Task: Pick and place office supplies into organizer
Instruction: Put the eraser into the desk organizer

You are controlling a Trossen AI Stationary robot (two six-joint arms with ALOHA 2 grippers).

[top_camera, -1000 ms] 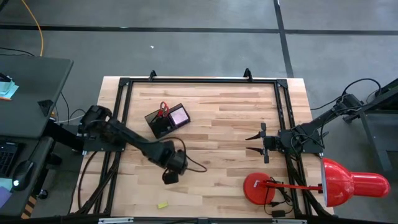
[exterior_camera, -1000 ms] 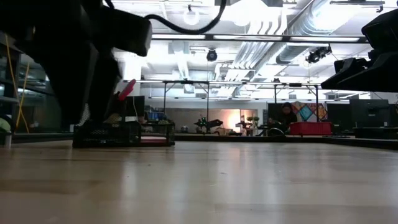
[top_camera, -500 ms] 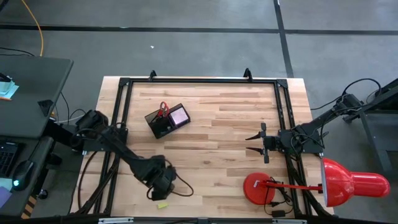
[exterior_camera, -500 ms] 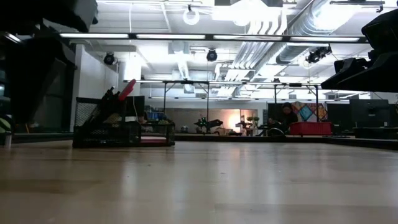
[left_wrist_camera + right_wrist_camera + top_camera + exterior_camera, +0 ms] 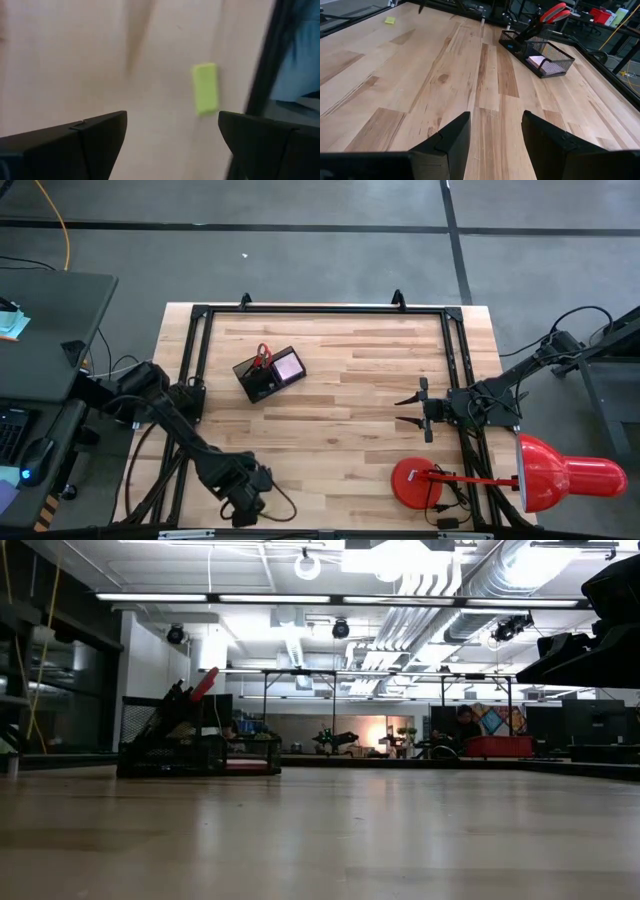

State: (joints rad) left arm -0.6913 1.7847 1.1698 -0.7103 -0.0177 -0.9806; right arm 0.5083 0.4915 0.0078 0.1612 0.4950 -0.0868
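Observation:
A small yellow eraser-like piece (image 5: 205, 88) lies flat on the wood close to the table's near edge; it also shows far off in the right wrist view (image 5: 390, 20). My left gripper (image 5: 245, 503) hangs above it, pointing down, open (image 5: 172, 130), and hides it in the high view. The black mesh organizer (image 5: 266, 375) stands at the far left and holds red-handled scissors (image 5: 262, 356), dark pens and a pinkish note pad (image 5: 289, 366). My right gripper (image 5: 413, 408) waits open at the right, with nothing between its fingers (image 5: 495, 140).
A red desk lamp stands at the near right, with its round base (image 5: 420, 480) on the table and its shade (image 5: 565, 475) past the right edge. A black frame rail (image 5: 265, 65) runs just beside the yellow piece. Bare wood lies between the organizer and my right gripper.
My left gripper has swung from just in front of the organizer toward the table's near edge and now stands over the yellow piece. It has left the low view, so the organizer stands uncovered there.

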